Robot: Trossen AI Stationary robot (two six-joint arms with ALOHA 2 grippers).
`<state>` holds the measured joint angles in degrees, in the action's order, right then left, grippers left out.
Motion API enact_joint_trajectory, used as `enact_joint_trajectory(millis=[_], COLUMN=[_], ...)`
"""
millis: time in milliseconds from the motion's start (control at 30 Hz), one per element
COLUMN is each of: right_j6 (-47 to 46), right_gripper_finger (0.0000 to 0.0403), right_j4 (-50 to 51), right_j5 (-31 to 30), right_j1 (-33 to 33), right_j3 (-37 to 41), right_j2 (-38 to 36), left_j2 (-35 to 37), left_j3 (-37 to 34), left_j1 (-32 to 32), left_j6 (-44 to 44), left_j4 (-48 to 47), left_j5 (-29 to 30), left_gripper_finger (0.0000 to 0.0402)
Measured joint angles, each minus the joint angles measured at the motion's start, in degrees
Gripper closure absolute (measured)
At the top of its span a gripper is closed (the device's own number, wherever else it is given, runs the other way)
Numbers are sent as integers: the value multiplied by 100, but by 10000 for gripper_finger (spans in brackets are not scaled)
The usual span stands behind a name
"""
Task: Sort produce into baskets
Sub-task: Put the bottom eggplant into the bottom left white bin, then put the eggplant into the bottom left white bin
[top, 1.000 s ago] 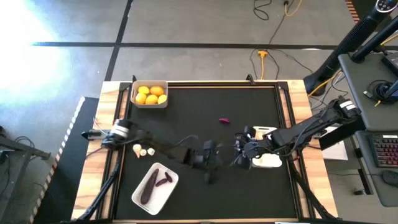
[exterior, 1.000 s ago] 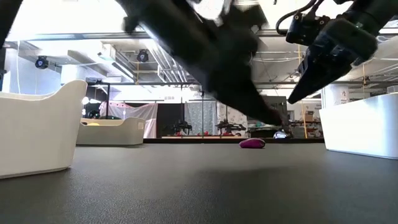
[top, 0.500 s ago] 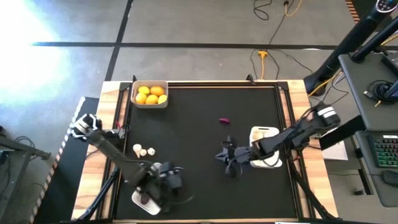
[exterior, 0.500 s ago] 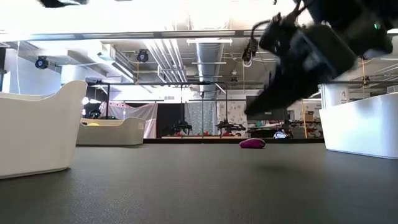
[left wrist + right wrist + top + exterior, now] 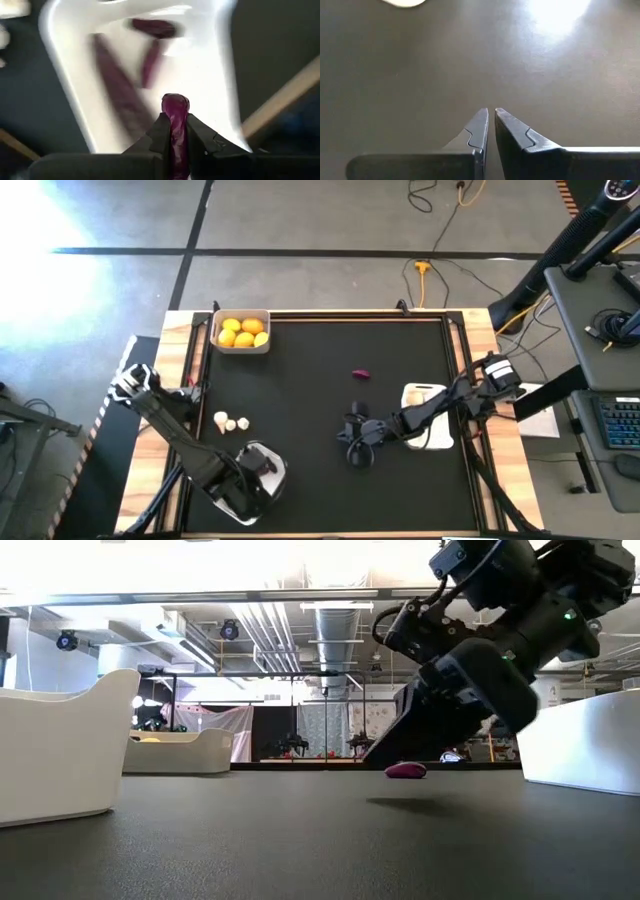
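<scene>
My left gripper (image 5: 248, 478) is over the white tray (image 5: 272, 463) at the table's near left and is shut on a small purple eggplant (image 5: 175, 107). In the left wrist view the tray (image 5: 215, 75) holds a long eggplant (image 5: 117, 85) and two smaller ones (image 5: 150, 57). My right gripper (image 5: 355, 448) hangs over the bare table near its middle, shut and empty (image 5: 490, 117). A tiny purple eggplant (image 5: 361, 374) lies on the table beyond it and also shows in the low view (image 5: 405, 770). Three white bulbs (image 5: 231, 422) lie on the table at the left. My left gripper pinches the small eggplant between its two fingers, which lie along its sides (image 5: 176, 130). Its rounded end (image 5: 175, 102) sticks out past the fingertips. The fingers point down at the tray. The eggplant is lifted clear above the tray's inside.
A basket with several yellow citrus fruits (image 5: 241, 332) stands at the far left corner. Another white tray (image 5: 430, 435) stands at the right, under my right arm. The table is black, with wooden rails along its left and right edges.
My left gripper has swung from the table's middle toward the near left corner and now stands over the eggplant tray. My right gripper has gone from beside the right tray toward the table's middle and a little nearer the front edge.
</scene>
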<state>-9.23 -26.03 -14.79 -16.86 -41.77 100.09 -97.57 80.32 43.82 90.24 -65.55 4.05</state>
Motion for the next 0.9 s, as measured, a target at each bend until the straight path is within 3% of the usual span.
enact_joint_trajectory(millis=[200,367,633,733,900], right_j6=[25,-187,-276,-276,-205], right_gripper_finger=[376,376,376,376,376], right_j4=[213,322,335,317,307], right_j5=[-2,31,177,175,175], right_j1=[0,-13,-219,-353,-625], right_j3=[25,25,25,24,-10], right_j2=[0,-7,-11,-12,-169], left_j2=[-500,-787,-726,-716,-716], left_j3=[-182,-92,367,842,1607], left_j1=[-84,-185,-484,-674,-1184], left_j6=[82,-20,-993,-1770,-2615], left_j4=[-156,-160,-217,-319,-387], left_j5=[-218,-503,-705,-209,1376], left_gripper_finger=[360,315,244,235,233])
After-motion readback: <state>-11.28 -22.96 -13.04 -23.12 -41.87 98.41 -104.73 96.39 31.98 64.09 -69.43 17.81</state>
